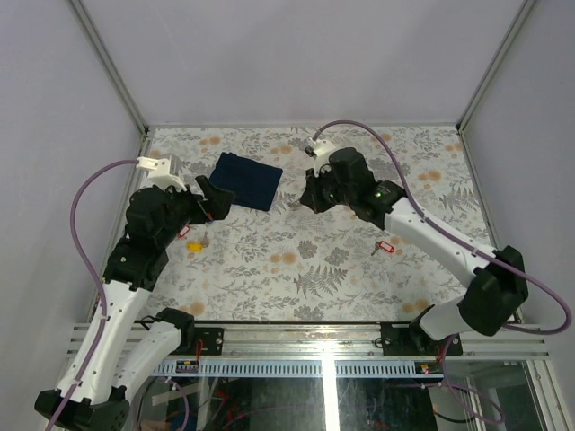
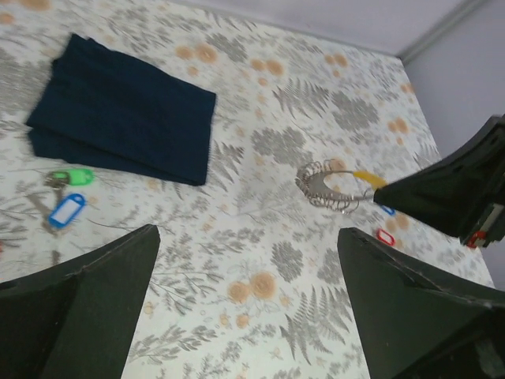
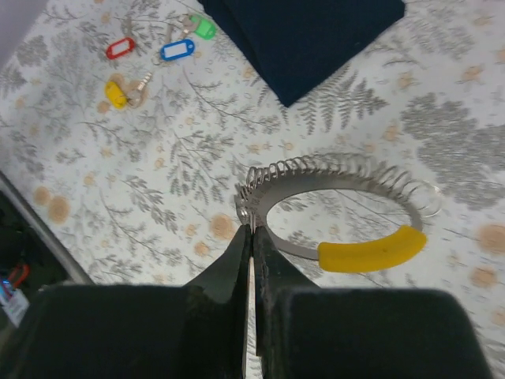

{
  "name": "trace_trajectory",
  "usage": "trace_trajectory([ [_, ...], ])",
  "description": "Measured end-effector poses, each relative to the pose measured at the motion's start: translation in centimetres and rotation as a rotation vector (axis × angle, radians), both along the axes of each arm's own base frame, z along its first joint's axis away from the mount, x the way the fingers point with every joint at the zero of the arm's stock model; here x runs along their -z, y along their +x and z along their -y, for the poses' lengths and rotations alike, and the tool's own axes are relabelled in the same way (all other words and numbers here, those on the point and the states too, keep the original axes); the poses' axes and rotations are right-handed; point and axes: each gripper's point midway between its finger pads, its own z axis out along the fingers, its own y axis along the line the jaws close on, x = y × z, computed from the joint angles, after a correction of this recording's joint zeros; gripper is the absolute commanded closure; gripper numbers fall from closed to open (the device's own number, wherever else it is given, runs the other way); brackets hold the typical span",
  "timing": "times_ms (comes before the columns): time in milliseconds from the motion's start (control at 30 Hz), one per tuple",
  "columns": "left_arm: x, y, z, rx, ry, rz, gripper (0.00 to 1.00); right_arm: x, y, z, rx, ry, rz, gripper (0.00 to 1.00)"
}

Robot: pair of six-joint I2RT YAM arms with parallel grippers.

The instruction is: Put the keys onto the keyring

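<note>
Now the right gripper (image 3: 251, 233) is closed tight on the keyring (image 3: 371, 251), right of the dark cloth (image 3: 316, 31). The left gripper (image 2: 248, 231) stands wide open, holding nothing, near the keys (image 2: 66, 210).

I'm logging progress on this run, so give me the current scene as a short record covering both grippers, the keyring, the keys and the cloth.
left gripper: jaws wide open, nothing between them
right gripper: jaws shut on the rim of the keyring
keyring detail: grey loop strung with small rings, with a yellow sleeve on one side; no tagged key on it
cloth: dark blue, folded, lying flat
not yet threaded: green key, blue key, red key and yellow key, loose near the cloth
second red key: near a second blue key, on the right arm's side
</note>
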Motion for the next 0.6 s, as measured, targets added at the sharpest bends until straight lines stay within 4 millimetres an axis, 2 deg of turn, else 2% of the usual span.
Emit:
trace_trajectory([
  [200,0.2,-0.9,2.0,0.113,-0.05,-0.031,0.0,-2.4,-0.8,3.3,-0.033,-0.114,0.162,1.0],
  [367,0.0,-1.4,2.8,0.182,-0.034,-0.017,0.0,-3.8,-3.0,5.7,-0.074,-0.121,0.291,1.0],
  [500,-1.1,-1.6,3.7,0.266,-0.009,0.058,0.0,-5.1,-4.7,7.0,-0.103,-0.106,0.365,0.99],
  [600,-2.2,-1.5,4.7,0.337,0.007,0.127,0.0,-6.5,-5.9,7.2,-0.162,-0.091,0.422,0.99],
])
